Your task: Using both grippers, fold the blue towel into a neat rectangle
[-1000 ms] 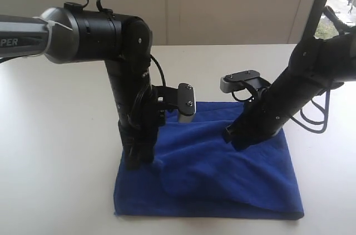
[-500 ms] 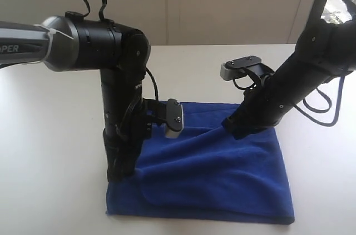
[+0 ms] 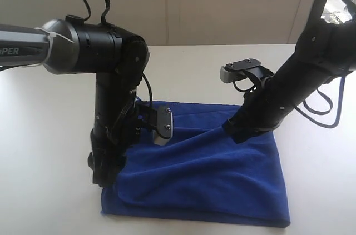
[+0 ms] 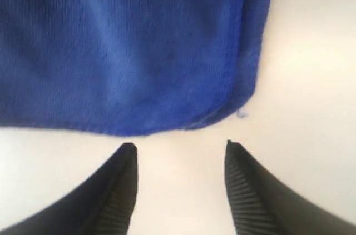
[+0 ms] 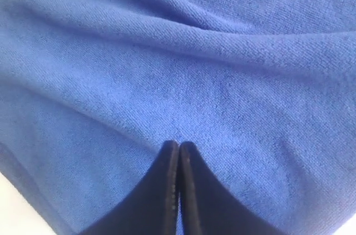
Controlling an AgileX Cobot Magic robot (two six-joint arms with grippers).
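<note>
Just off blue towel (image 4: pixel 128 51) corner: left gripper (image 4: pixel 179 144) spread.

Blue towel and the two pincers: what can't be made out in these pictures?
- Right wrist view: the right pincer is shut above the blue towel; how high its tips are over the cloth is hidden.
- Exterior view: tips of the left pincer are lost against its own dark arm.
- Both wrist views: the frame edges cut the towel off.

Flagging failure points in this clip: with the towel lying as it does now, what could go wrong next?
1. The left gripper is open and off the blue towel; that free corner may shift.
2. The right gripper, shut above a pucker, could drag the wrinkled top layer askew.
</note>
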